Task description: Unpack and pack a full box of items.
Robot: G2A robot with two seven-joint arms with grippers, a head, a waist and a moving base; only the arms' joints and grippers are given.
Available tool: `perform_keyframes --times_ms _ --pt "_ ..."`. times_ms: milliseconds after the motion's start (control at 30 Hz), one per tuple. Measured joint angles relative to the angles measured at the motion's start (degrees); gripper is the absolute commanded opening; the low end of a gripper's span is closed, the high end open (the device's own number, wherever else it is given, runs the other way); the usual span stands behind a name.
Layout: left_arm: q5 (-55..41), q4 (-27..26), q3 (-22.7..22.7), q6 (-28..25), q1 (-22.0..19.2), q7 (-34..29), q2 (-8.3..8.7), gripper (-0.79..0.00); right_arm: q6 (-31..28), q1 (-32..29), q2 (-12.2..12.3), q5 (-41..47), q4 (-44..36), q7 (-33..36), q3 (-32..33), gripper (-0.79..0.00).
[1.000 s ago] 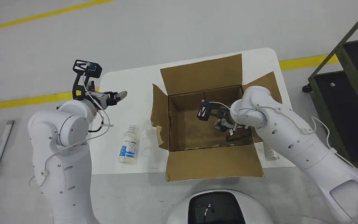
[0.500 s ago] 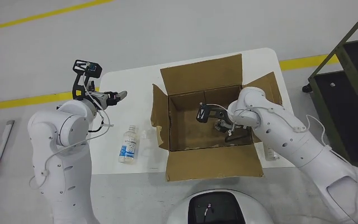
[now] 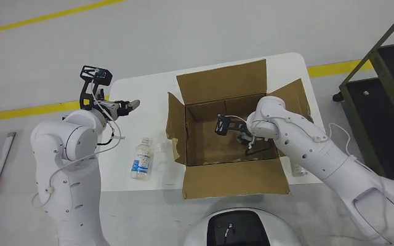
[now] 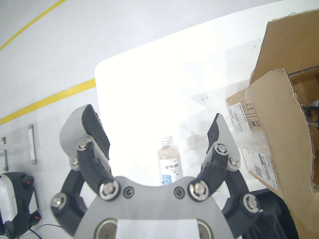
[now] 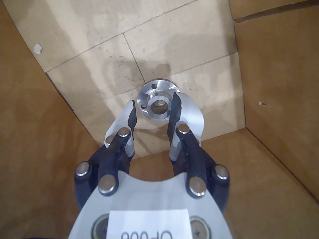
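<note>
**Right end effector.** The right end effector (image 5: 154, 103) is lowered inside the cardboard box (image 3: 234, 178) with its fingers pointing down at the box floor. The fingers are partly spread, at well under full travel. A metal flange (image 5: 156, 95) lies flat on the box floor between the fingertips, with its bored hub facing up. One finger pad overlaps the edge of the hub. Whether it is in contact cannot be told. The other pad stands just apart from the flange rim. The flange is not lifted.

**Right arm.** The arm is bent at the elbow above the box's right-hand flap. The forearm crosses the box wall and the wrist turns downward into the interior. The box walls rise on all sides of the end effector.

**Left end effector.** The left end effector (image 4: 154, 120) is spread wide and holds nothing. It hangs above the edge of the white counter (image 4: 162, 75), well apart from the box. A clear bottle (image 4: 169, 160) with a white and blue label lies on its side on the counter. It is below the end effector and in line with the gap between the fingers, and neither finger touches it. The bottle's cap end points away from the end effector's palm. Seen from the top view, the bottle (image 3: 141, 158) lies near the box's outer left wall.

**Left arm.** The arm is folded close to the body, with the wrist raised beside the counter's left edge. The fingers are directed across the counter toward the box.
</note>
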Motion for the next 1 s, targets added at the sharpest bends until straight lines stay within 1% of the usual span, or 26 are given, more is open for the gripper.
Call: perform_keyframes --times_ms 167,300,467,833,1000 --pt "0.0 0.0 0.0 0.0 0.0 0.0 0.0 0.0 -0.05 0.43 -0.39 -0.22 0.9 -0.22 -0.61 -0.459" --pt "0.0 0.0 0.0 0.0 0.0 0.0 0.0 0.0 -0.28 0.67 -0.75 -0.33 1.59 -0.38 -1.22 -0.48" --pt "0.0 0.0 0.0 0.0 0.0 0.0 0.0 0.0 -0.3 1.01 -1.14 -0.73 2.35 -0.59 -1.79 -0.489" --pt "0.0 0.0 0.0 0.0 0.0 0.0 0.0 0.0 0.14 1.64 -1.72 -1.55 3.58 -0.96 -2.15 -0.48" --pt "0.0 0.0 0.0 0.0 0.0 0.0 0.0 0.0 0.01 1.6 -2.0 -1.9 3.81 -0.95 -2.55 -0.511"
